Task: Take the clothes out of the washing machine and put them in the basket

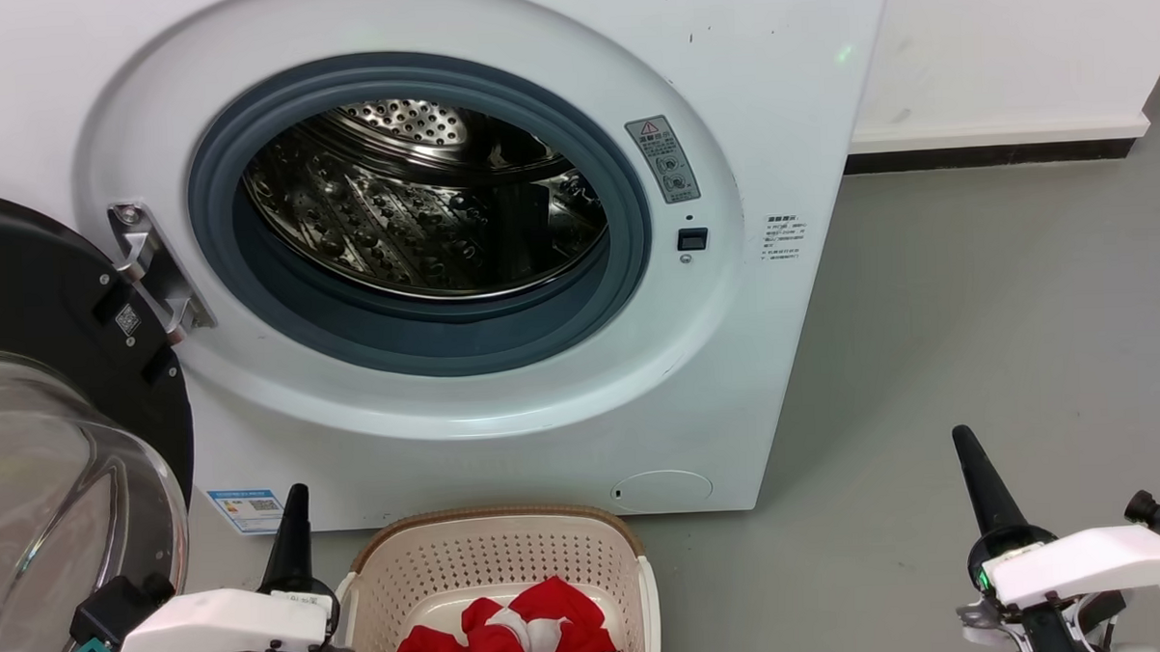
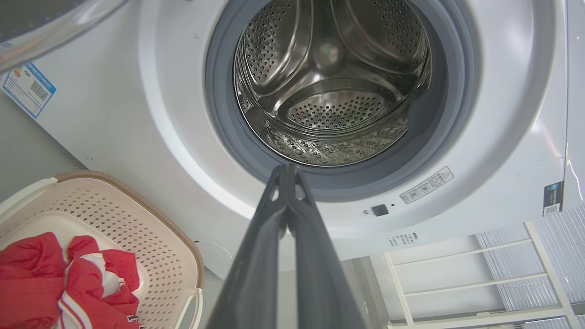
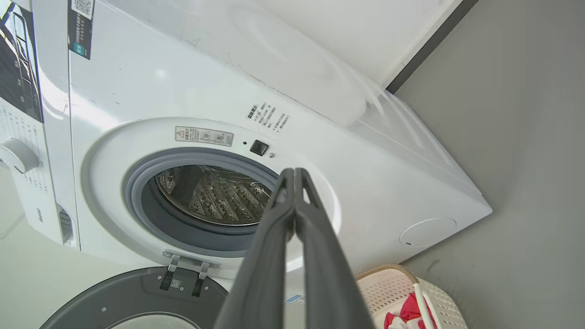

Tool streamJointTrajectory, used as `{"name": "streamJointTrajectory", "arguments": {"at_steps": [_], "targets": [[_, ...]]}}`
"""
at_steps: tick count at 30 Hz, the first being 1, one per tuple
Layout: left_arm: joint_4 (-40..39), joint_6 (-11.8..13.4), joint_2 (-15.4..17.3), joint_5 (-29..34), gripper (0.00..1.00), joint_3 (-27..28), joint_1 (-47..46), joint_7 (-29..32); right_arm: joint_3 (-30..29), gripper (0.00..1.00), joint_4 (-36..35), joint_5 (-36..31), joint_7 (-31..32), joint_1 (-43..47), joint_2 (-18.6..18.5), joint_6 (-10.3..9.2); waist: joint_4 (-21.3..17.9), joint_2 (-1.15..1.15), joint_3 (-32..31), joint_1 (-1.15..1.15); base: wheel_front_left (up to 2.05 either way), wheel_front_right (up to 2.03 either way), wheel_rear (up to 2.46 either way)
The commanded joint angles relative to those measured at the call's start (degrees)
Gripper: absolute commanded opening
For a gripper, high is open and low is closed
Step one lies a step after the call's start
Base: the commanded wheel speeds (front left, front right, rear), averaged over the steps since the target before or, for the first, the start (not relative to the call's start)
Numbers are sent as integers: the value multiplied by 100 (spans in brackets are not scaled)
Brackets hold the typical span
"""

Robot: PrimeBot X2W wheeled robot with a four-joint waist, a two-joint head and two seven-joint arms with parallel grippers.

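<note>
The white washing machine (image 1: 507, 444) stands with its door (image 1: 49, 316) swung open to the left, and its steel drum (image 1: 421, 196) holds nothing. In front of it on the floor sits the cream basket (image 1: 496, 551) with the red clothes (image 1: 523, 632) lying inside. The same clothes (image 2: 41, 278) lie in the basket (image 2: 137, 219) at the lower left of the left wrist view. My left gripper (image 1: 296, 495) is shut, just left of the basket. Out to the right over the floor, my right gripper (image 1: 960, 438) is also shut. Both point at the machine (image 2: 137, 114) (image 3: 160, 82), fingertips together (image 2: 287, 170) (image 3: 293, 172).
Grey floor (image 1: 976, 331) stretches to the right of the machine, up to a white wall with a dark skirting strip (image 1: 989, 154). The open door's glass bowl (image 1: 55, 499) bulges close to my left arm. A white shelf frame (image 2: 466, 278) shows in the left wrist view.
</note>
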Motion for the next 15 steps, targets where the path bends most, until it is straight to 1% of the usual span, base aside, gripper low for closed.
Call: {"name": "streamJointTrajectory", "arguments": {"at_steps": [1, 15], "targets": [[-31, -40, 10, -119, 0, 30, -143, 38, -22, 0, -28, 144, 13, -143, -37, 0, 3, 0, 0, 0, 0, 0, 0], [11, -100, -7, -937, 0, 69, -211, 240, -121, 0, 25, 989, 146, -208, -33, -1, 44, 0, 4, 0, 0, 0, 0]]}}
